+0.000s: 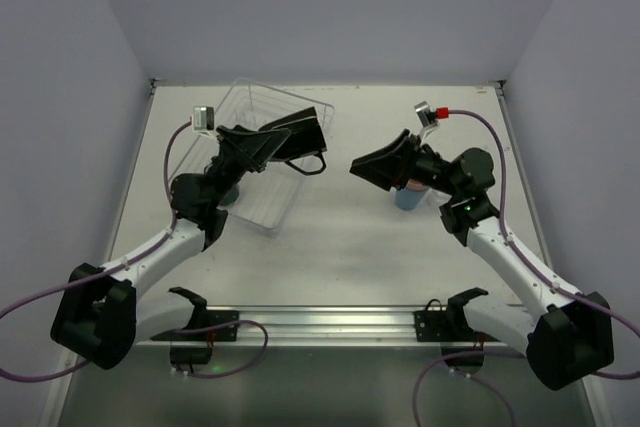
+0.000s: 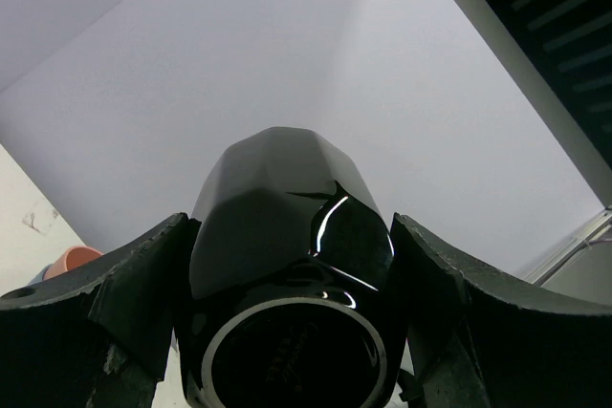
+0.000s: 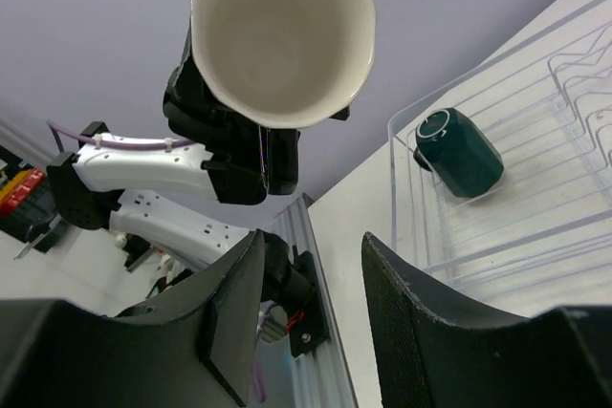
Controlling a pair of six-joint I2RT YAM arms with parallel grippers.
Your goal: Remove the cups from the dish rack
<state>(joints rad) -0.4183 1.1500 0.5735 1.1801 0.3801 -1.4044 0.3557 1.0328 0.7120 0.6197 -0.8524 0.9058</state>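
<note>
My left gripper (image 1: 292, 137) is shut on the black mug (image 1: 306, 133), holding it in the air over the right side of the clear dish rack (image 1: 262, 99). In the left wrist view the black mug (image 2: 282, 236) sits between both fingers, base toward the camera. In the right wrist view it (image 3: 282, 35) shows its white inside. A dark teal mug (image 3: 459, 152) stands upside down in the rack (image 3: 535, 226), partly under my left arm in the top view (image 1: 231, 196). My right gripper (image 1: 372, 169) is open and empty, facing the mug. A light-blue tumbler (image 1: 407, 198) stands on the table under my right wrist.
A salmon-pink tumbler (image 2: 69, 260) is stacked in the light-blue one, seen at the left edge of the left wrist view. An aluminium rail (image 1: 320, 322) runs along the near table edge between the arm bases. Walls close the table on three sides.
</note>
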